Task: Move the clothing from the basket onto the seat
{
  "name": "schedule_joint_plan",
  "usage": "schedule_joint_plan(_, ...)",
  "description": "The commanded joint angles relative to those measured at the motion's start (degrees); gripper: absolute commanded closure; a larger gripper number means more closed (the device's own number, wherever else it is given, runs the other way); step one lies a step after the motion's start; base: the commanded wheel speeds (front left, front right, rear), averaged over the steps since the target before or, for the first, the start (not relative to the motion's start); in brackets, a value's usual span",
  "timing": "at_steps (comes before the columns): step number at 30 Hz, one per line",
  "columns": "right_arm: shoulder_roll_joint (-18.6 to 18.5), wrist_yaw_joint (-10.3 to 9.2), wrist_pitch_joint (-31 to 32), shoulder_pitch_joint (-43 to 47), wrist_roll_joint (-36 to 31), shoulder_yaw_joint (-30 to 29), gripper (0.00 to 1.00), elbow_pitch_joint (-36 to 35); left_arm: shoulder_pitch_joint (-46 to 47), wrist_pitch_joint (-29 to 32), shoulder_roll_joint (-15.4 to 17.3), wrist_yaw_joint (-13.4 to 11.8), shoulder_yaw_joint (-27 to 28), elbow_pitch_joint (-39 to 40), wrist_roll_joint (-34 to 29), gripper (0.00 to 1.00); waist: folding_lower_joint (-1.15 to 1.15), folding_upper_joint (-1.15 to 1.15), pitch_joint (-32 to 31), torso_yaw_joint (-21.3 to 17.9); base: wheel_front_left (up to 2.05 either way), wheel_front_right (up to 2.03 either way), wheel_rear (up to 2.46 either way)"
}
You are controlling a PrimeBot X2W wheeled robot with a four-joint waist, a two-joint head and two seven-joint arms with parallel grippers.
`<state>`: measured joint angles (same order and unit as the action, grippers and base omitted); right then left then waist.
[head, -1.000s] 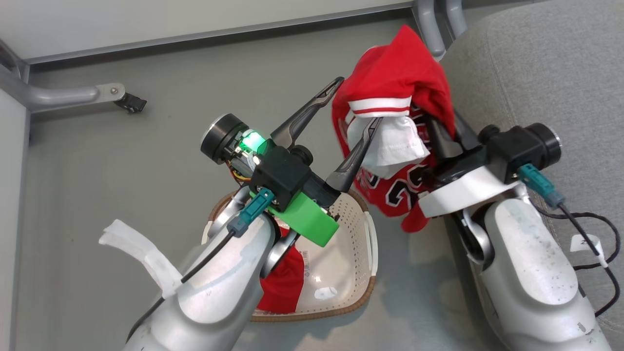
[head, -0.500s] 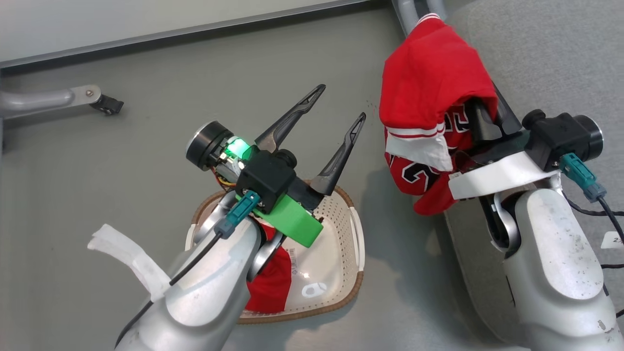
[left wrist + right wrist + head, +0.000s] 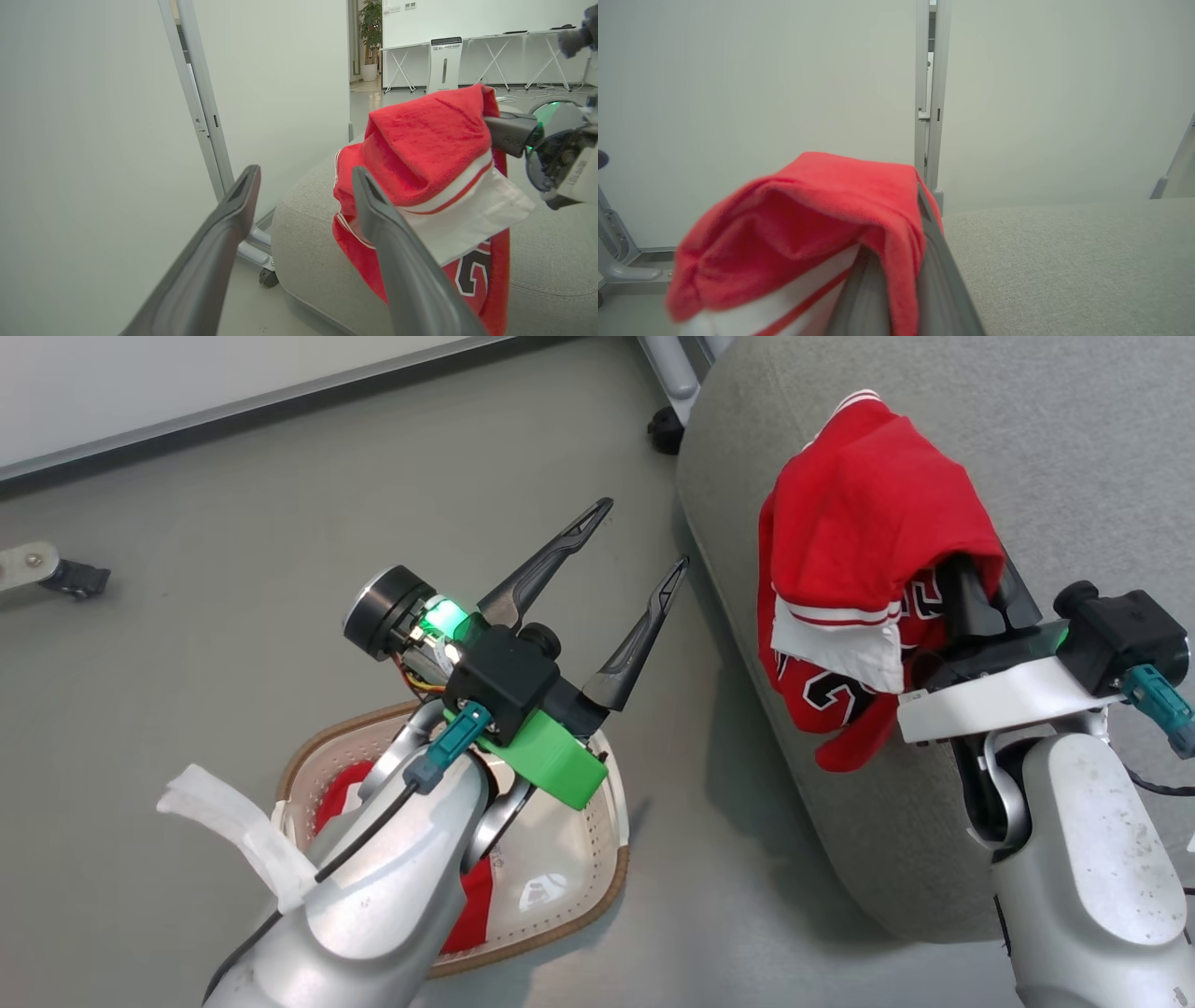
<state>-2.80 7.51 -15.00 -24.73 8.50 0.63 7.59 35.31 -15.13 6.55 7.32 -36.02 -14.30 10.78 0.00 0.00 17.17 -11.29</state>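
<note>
A red piece of clothing [image 3: 868, 513] with a white panel and black-and-white lettering hangs draped over my right gripper [image 3: 966, 593], which is shut on it above the left edge of the grey seat [image 3: 1055, 420]. The fabric hides the fingertips. In the left wrist view the same clothing [image 3: 420, 144] hangs over the seat [image 3: 303, 233]. My left gripper [image 3: 639, 537] stands open and empty above the floor, just beyond the basket [image 3: 560, 933]. More red clothing [image 3: 336, 803] lies in the basket, partly behind my left arm. The right wrist view has the clothing [image 3: 808, 210] draped over a finger [image 3: 943, 270].
Grey floor lies between basket and seat. A black caster [image 3: 665, 429] on a metal leg stands at the seat's far corner, another caster [image 3: 70, 579] at far left. A white wall panel with a metal post [image 3: 201, 93] runs behind.
The head view has swung right. My right gripper has carried the garment from beside the seat's edge to above the seat. The left gripper stays open over the floor beyond the basket.
</note>
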Motion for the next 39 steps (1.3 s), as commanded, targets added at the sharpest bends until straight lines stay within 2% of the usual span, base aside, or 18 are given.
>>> schedule_joint_plan(1,-0.16,-0.04,-0.29,0.91,0.34,-0.39,1.00,-0.19,0.74,-0.03,0.68,0.22,0.01,-0.17,-0.19,0.00,0.00,0.00,1.08,-3.14,0.00,0.00,0.00)
schedule_joint_plan(10,-0.17,-0.04,-0.29,2.74,1.52,-3.39,1.00,-0.78,1.69,-0.03,1.38,0.23,-1.14,-0.84,0.17,0.00,0.00,0.00,2.23,-8.68,0.00,0.00,0.00)
schedule_joint_plan(19,-0.16,-0.04,-0.29,5.05,1.46,-6.54,1.00,-0.99,2.44,-0.03,1.66,0.23,-2.04,-1.61,0.60,0.00,0.00,0.00,2.84,-11.31,0.00,0.00,0.00)
schedule_joint_plan(28,-0.16,-0.04,-0.29,4.25,0.66,-5.60,1.00,-1.46,1.99,-0.03,2.01,0.24,-2.09,-1.57,0.72,0.00,0.00,0.00,3.23,-11.71,0.00,0.00,0.00)
schedule_joint_plan(39,-0.67,-0.04,-0.29,-10.34,-3.21,-9.45,1.00,-3.32,4.37,-0.03,2.33,0.23,-3.07,-1.22,-0.29,0.00,0.00,0.00,9.03,-9.17,0.00,0.00,0.00)
